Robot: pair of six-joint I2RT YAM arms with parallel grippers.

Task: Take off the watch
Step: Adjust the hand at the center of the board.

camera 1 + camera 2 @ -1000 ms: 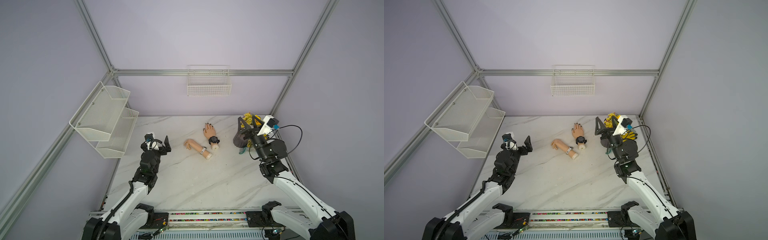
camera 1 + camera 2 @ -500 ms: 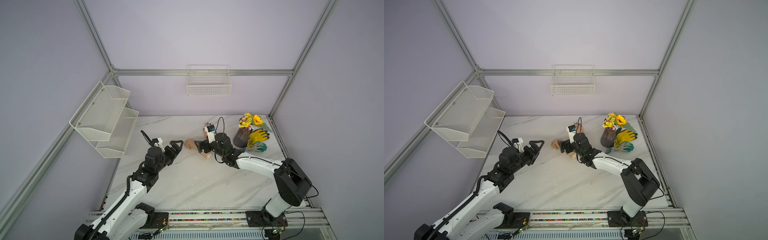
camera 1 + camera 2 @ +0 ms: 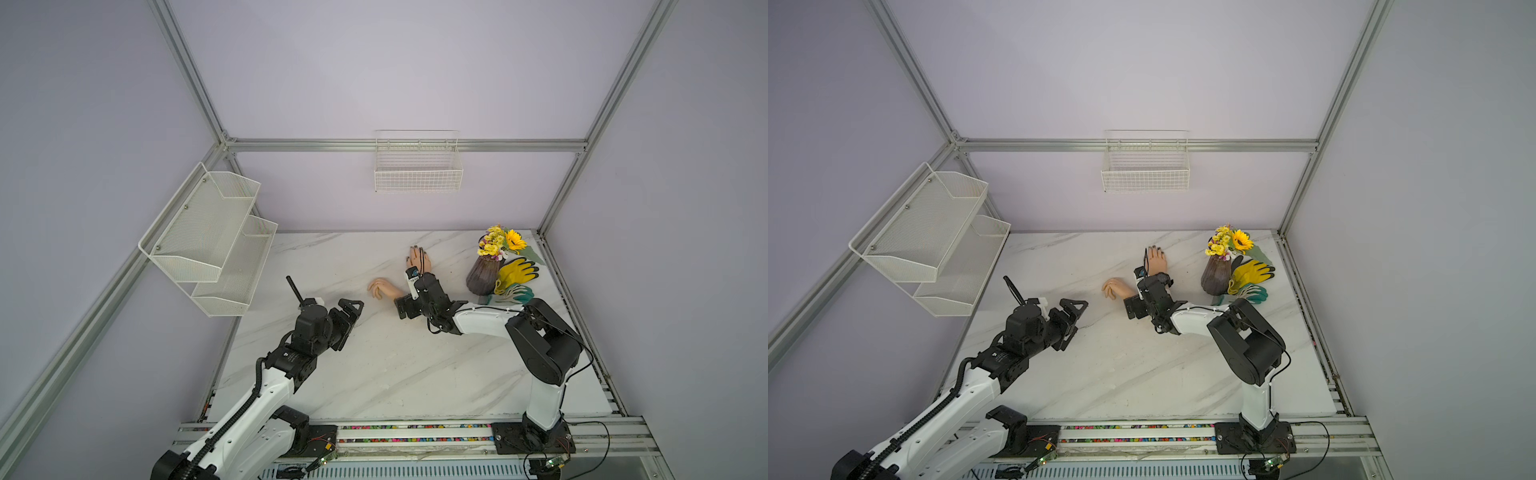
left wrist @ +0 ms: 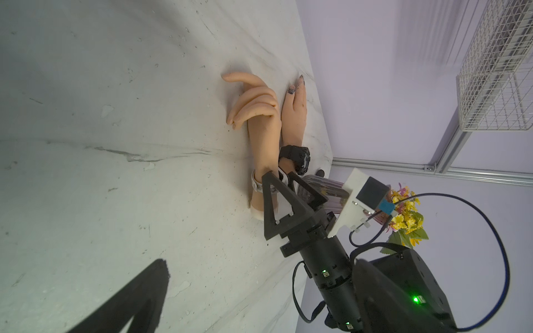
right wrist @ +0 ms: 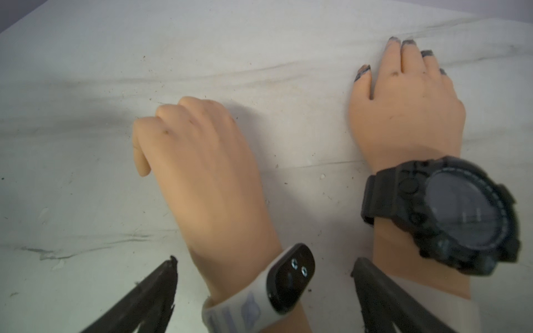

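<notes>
While R gripper (image 5: 264, 261) straddles white-band watch (image 5: 288, 276), jaws wide, L gripper (image 3: 353, 313) wide too

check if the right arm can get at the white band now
Probably yes: the open right tool flanks the wrist wearing the white band, nothing between them; the black watch sits beside.
</notes>
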